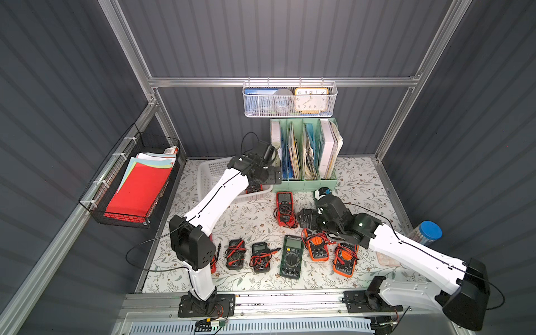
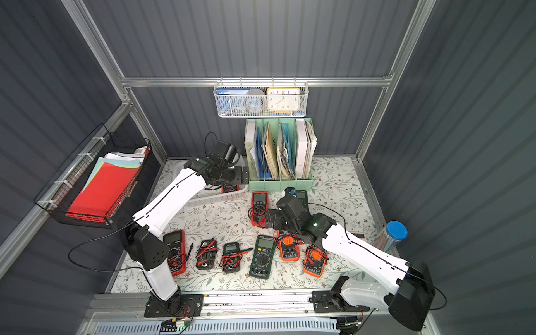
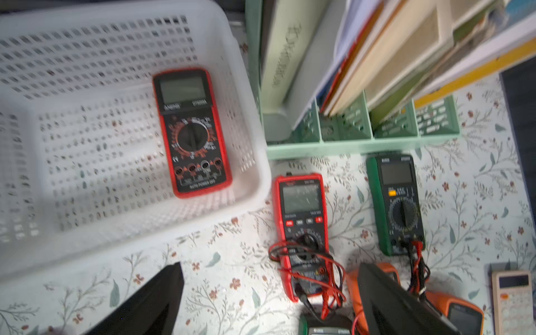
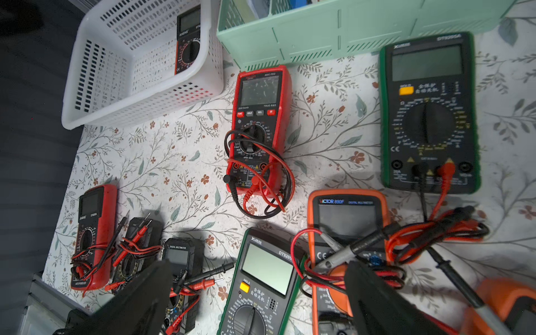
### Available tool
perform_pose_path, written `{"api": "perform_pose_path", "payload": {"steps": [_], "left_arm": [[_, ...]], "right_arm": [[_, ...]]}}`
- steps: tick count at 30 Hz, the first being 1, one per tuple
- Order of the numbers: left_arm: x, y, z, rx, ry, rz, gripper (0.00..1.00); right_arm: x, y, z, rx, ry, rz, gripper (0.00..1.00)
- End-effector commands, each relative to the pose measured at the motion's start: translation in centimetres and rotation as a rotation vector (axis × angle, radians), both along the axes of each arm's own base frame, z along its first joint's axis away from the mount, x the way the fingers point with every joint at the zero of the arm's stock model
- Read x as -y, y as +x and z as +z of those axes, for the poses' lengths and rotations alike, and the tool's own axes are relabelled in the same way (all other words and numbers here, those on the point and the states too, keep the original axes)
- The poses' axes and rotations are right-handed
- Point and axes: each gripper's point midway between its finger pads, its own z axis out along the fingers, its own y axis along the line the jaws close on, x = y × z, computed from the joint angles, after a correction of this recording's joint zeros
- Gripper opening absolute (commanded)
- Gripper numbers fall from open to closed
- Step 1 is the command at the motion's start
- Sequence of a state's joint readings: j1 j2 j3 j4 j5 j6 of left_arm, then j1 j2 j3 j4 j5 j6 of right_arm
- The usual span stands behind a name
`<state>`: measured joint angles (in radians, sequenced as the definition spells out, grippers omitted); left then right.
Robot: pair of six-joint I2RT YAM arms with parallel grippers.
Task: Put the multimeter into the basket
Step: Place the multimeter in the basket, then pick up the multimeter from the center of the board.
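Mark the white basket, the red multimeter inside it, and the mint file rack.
white basket (image 3: 130,235), left wrist view, rolled rim.
red multimeter (image 3: 193,136), left wrist view, dial.
mint file rack (image 4: 307,34), right wrist view, front wall.

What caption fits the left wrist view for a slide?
Red multimeter lies in the white basket; left gripper open, holding nothing.

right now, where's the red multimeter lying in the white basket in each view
In a top view: red multimeter peeks from under the left arm.
In a top view: likewise.
Left wrist: whole, inside the basket.
Right wrist: in the basket, cropped.
Landmark: mint file rack beside the basket.
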<state>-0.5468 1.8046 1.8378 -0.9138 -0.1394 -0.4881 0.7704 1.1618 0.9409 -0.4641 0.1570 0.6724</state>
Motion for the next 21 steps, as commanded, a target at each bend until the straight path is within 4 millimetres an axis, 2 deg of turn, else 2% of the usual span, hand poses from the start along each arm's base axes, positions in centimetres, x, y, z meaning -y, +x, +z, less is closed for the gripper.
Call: {"api": "perform_pose_path", "payload": {"steps": [1,10,15,21], "left_arm": [[0.8,-1.5,-3.0,-0.037,-0.002,0.063,0.99],[4.5,-3.8,-8.7,-0.135,0.018,0.061,0.99],[6.2,-4.0,-11.5,-0.184,0.013,0.049,0.99],[7.5,-3.4,-13.9,-0.216,0.012,0.035,0.99]], "right_arm": [[1.5,-0.2,-1.0,-0.017,-0.015,-0.027,0.99],[4.1,-1.5,-2.6,-0.052,-0.026,-0.068,0.99],[4.7,-2.0,-3.4,-0.068,-0.022,-0.079,0.99],[4.8,-2.0,-3.5,-0.07,-0.019,-0.083,0.99]]}}
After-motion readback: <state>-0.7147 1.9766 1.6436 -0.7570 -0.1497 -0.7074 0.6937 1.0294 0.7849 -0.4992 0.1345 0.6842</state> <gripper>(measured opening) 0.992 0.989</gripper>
